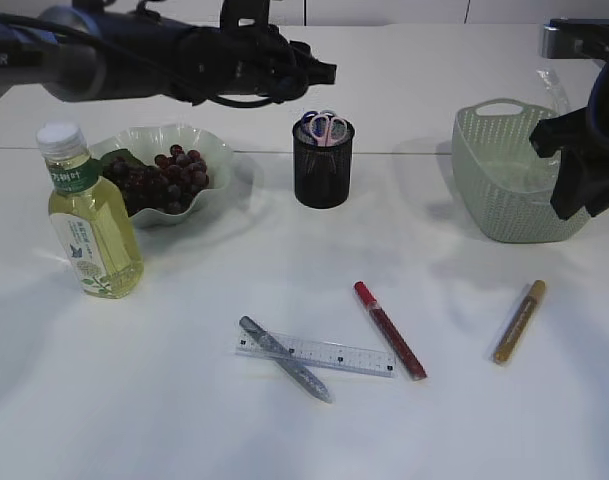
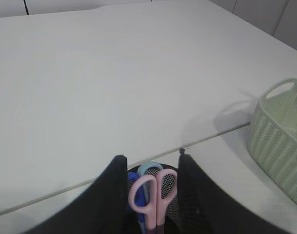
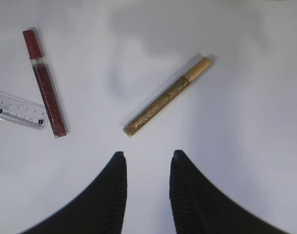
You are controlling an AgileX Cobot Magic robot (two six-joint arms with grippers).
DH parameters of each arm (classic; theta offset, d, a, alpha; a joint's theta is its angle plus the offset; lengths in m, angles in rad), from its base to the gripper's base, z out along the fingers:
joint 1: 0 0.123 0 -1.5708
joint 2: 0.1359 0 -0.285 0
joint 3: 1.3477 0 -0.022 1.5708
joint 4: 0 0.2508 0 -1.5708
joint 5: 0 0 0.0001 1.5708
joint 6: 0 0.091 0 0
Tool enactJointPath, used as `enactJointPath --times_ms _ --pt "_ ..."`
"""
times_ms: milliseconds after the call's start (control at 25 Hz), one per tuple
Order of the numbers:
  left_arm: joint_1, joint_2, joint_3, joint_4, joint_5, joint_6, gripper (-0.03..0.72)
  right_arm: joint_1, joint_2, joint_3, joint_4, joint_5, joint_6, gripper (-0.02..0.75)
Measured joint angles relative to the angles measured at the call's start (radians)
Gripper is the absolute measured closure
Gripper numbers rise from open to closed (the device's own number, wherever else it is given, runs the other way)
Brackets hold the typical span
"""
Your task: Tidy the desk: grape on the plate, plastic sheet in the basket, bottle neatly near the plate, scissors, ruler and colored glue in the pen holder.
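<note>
The ruler (image 1: 315, 354) lay nearest, waiting; left gripper (image 2: 149, 163) hovered part-open, empty, above the pen holder (image 1: 323, 163); right gripper (image 3: 147, 158) likewise over gold glue (image 3: 165, 96).

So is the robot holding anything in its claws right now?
No, nothing. The left gripper hangs open above the scissors in the pen holder. The right gripper is open over the table, short of the gold glue pen.
</note>
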Motion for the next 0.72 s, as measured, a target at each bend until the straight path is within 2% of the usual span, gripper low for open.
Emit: enactJointPath --times_ms 440,720 --pt "0.026 -0.227 0.0 0.002 0.362 0.0 0.43 0.0 0.0 -0.025 0.004 0.028 -0.006 0.5" --pt "0.045 -0.364 0.0 0.002 0.618 0.0 0.407 0.0 0.0 -0.047 0.073 0.03 -0.03 0.499"
